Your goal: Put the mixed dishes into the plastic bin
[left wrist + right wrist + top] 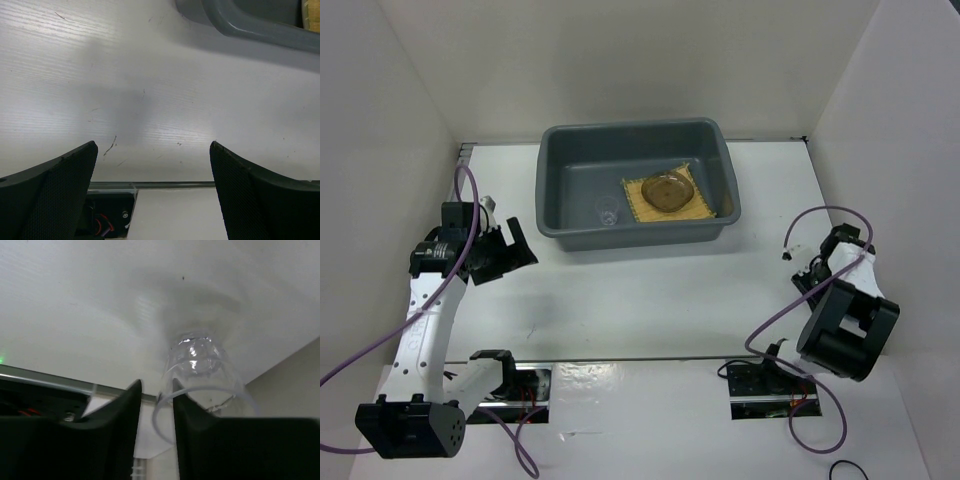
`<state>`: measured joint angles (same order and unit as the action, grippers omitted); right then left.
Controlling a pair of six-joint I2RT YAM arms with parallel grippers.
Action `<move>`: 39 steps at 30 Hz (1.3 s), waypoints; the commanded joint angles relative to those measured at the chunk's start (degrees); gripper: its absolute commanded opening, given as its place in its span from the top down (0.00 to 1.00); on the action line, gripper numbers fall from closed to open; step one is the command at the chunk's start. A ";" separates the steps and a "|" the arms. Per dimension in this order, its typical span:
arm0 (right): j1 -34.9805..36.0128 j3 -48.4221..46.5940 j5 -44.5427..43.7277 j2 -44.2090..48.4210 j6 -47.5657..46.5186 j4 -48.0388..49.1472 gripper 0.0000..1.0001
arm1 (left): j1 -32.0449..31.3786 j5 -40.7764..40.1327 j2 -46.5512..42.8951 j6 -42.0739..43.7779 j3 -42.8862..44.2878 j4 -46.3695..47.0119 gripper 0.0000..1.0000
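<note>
Top external camera: fixed high behind the arm bases, facing down and forward, far enough back to take in the whole desk (650, 300) and the plastic bin (650, 238).

Left wrist camera: low over the desk, looking forward past the left gripper (154, 146). It shares the bin's near corner with the overhead view.

Right wrist camera: very near the surface, looking past the right gripper (156, 382) at a glass cup (200, 360) and the side wall (295, 375).

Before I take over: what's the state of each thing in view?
left hand: open, empty
right hand: nearly shut, grip unclear
second glass cup: outside bin, rim between right hand's fingers
plastic bin: upright, holds two dishes
bamboo mat: in bin
saucer: on mat
first glass cup: standing in bin
</note>
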<state>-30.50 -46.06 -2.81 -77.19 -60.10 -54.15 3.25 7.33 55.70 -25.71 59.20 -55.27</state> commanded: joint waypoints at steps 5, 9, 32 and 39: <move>0.35 -15.69 8.75 0.18 1.38 -13.06 1.00 | 0.36 -0.91 -0.59 -0.21 -0.14 0.69 0.01; 10.23 -33.97 12.39 7.29 3.29 -20.38 1.00 | 0.36 -0.92 -0.59 -0.21 -0.14 0.69 0.01; 84.28 -123.89 -6.59 -61.22 21.69 -20.47 1.00 | 0.36 -0.92 6.08 -0.74 -0.66 0.16 0.01; 84.91 -129.54 -4.49 -71.43 19.76 -20.47 1.00 | 0.36 0.23 8.89 -0.21 -0.66 0.16 0.01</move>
<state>56.01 -171.19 -6.61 -149.01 -38.94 -74.59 3.25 6.35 63.53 -25.85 58.46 -55.29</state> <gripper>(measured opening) 0.127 0.990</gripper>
